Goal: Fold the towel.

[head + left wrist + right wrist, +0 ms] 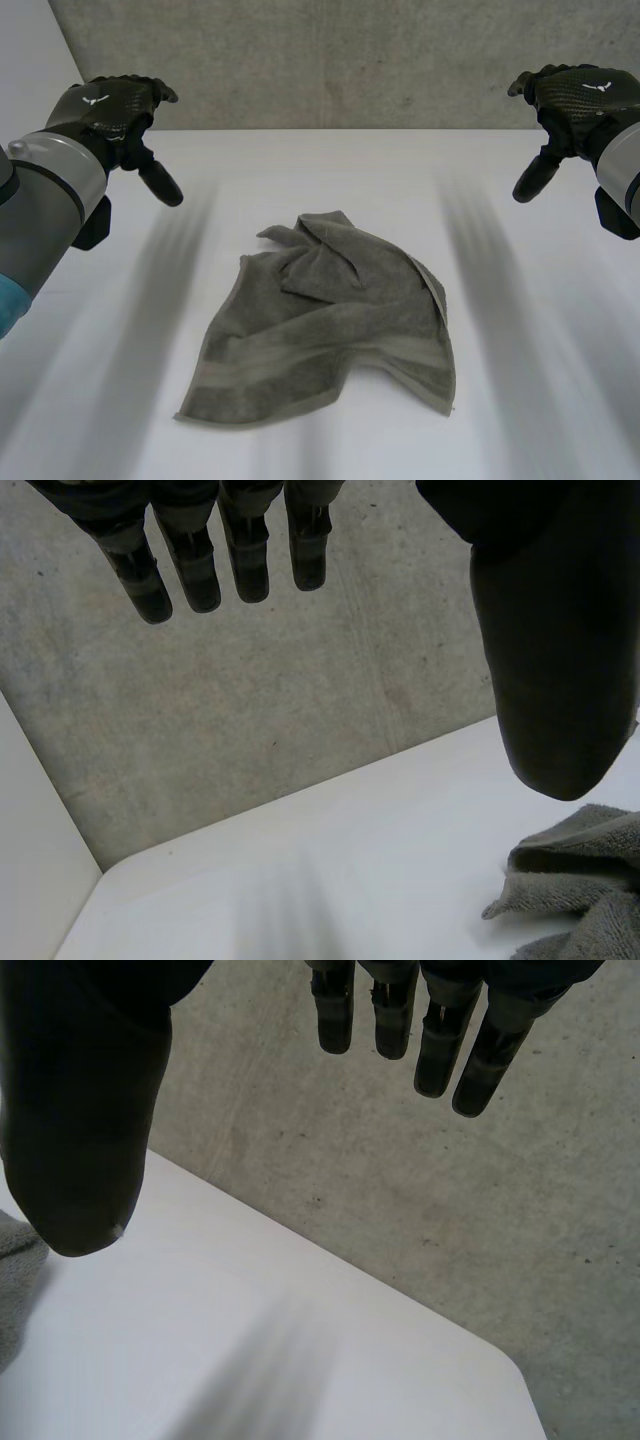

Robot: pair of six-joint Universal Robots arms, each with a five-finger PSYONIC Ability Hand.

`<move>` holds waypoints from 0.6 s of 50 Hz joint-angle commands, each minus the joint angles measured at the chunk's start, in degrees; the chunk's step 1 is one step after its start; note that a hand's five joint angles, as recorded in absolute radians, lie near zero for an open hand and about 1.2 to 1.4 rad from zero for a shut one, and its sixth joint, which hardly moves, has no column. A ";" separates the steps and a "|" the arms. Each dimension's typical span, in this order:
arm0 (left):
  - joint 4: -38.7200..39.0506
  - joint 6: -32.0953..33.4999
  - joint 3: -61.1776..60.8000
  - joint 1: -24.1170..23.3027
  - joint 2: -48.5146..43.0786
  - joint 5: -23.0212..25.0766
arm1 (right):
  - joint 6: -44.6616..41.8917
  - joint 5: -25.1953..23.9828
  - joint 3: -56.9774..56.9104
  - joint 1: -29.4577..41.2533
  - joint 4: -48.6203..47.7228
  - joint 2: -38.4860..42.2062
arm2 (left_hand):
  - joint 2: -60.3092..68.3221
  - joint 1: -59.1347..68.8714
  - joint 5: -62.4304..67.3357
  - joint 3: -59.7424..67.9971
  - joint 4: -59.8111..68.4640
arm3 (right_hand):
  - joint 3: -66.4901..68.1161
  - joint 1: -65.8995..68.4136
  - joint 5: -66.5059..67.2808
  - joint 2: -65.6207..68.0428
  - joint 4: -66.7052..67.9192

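Observation:
A grey-green towel [330,320] lies crumpled on the white table [520,400], its far part bunched into folds and its near edge spread flat. My left hand [110,115] hovers high at the far left, well away from the towel, open and holding nothing. My right hand [575,100] hovers at the far right, also open and empty. In the left wrist view the fingers [190,565] hang straight, the thumb [550,650] stands apart, and a towel [580,890] corner lies below the thumb. In the right wrist view the fingers [440,1035] are straight and a towel [15,1270] edge shows beside the thumb [80,1130].
A grey concrete wall [340,60] stands behind the table's far edge. The table's rounded far corners [110,870] [510,1370] meet that wall. Bare white table surface lies all around the towel.

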 commanded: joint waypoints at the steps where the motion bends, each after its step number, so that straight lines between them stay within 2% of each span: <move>1: 0.33 0.00 -0.51 0.00 -0.26 0.02 | -0.09 -0.07 0.32 0.00 -0.17 0.08 | -2.95 -4.10 -1.58 -2.39 -3.22 | -2.87 -3.01 -3.36 -4.16 -4.44; 7: 0.76 0.09 -0.86 -0.26 -0.61 0.37 | -0.18 -0.78 0.59 0.35 -0.26 0.08 | -3.12 -4.27 -1.74 -2.39 -3.22 | -2.87 -3.01 -3.36 -4.16 -4.44; 10: 3.05 0.53 -1.83 -0.53 -0.97 2.22 | -0.36 -2.62 0.68 0.79 0.09 0.35 | -3.12 -4.27 -1.74 -2.39 -3.22 | -2.87 -3.01 -3.36 -4.16 -4.44; 12: 6.46 0.79 -2.97 -0.44 -1.67 6.76 | -0.27 -6.38 1.38 0.61 0.26 1.05 | -2.12 -3.26 -0.74 -2.39 -3.22 | -2.87 -3.01 -3.36 -4.16 -4.44; 13: 6.48 0.79 -2.97 -0.44 -1.67 6.79 | -0.27 -6.40 1.38 0.61 0.27 1.05 | -2.11 -3.26 -0.74 -2.39 -3.22 | -2.87 -3.01 -3.36 -4.16 -4.44; 14: 7.52 0.88 -3.58 0.00 -2.28 9.74 | -0.18 -8.23 1.73 0.44 0.27 1.66 | -1.45 -2.59 -0.07 -2.39 -3.22 | -2.87 -3.01 -3.36 -4.16 -4.44; 15: 7.53 0.88 -3.59 0.00 -2.28 9.77 | -0.18 -8.25 1.73 0.43 0.27 1.67 | -1.44 -2.58 -0.06 -2.39 -3.22 | -2.87 -3.01 -3.36 -4.16 -4.44; 17: 8.23 1.93 -4.55 0.26 -4.03 15.98 | 0.17 -10.96 2.34 0.52 0.09 3.59 | -1.27 -2.41 0.11 -2.39 -3.22 | -2.87 -3.01 -3.36 -4.16 -4.44; 18: 8.24 1.94 -4.55 0.26 -4.04 16.01 | 0.17 -10.97 2.35 0.52 0.09 3.60 | -1.27 -2.41 0.11 -2.39 -3.22 | -2.87 -3.01 -3.36 -4.16 -4.44; 20: 8.32 4.12 -5.25 0.44 -6.49 19.78 | 0.78 -11.50 2.35 0.70 0.09 7.01 | -1.27 -2.41 0.11 -2.39 -3.22 | -2.87 -3.01 -3.36 -4.16 -4.44; 30: 8.06 13.10 -8.24 1.49 -13.97 21.11 | 5.71 -12.73 1.20 1.05 -0.26 19.68 | -1.44 -2.58 -0.06 -2.39 -3.22 | -2.87 -3.01 -3.36 -4.16 -4.44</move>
